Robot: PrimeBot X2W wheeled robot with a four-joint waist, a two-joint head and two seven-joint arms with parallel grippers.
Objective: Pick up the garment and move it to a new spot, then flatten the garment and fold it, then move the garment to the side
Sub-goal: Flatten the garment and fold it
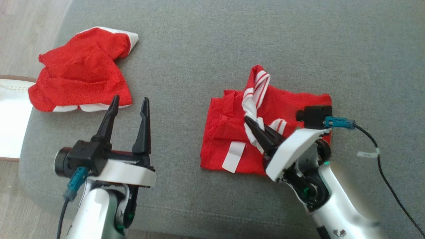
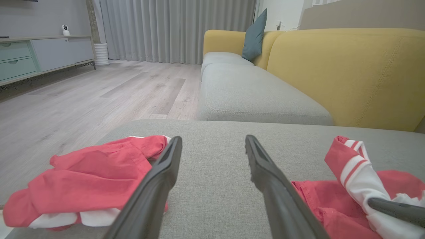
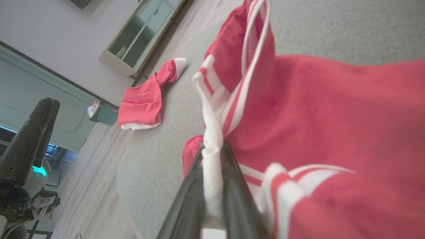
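Observation:
The garment [image 1: 292, 103] is a red piece with white-and-red striped trim, lying partly folded right of centre on the grey cushion [image 1: 212, 43]. My right gripper [image 1: 247, 119] is shut on a twisted strip of that white trim, which rises from the fabric toward the far side. In the right wrist view the trim [image 3: 212, 159] runs between the closed fingers of the right gripper [image 3: 212, 149], with the garment [image 3: 332, 116] spread behind. My left gripper [image 1: 130, 99] stands open over bare cushion, holding nothing. In the left wrist view the left gripper [image 2: 212, 139] points across the cushion, the garment [image 2: 318, 202] at its right.
A second red garment [image 1: 79, 69] with white edging lies crumpled at the cushion's far left, just beyond the left fingertips. A black cable [image 1: 382, 166] trails from the right wrist. The cushion's left edge drops to a wood floor [image 2: 83, 99]. A yellow sofa [image 2: 348, 66] stands beyond.

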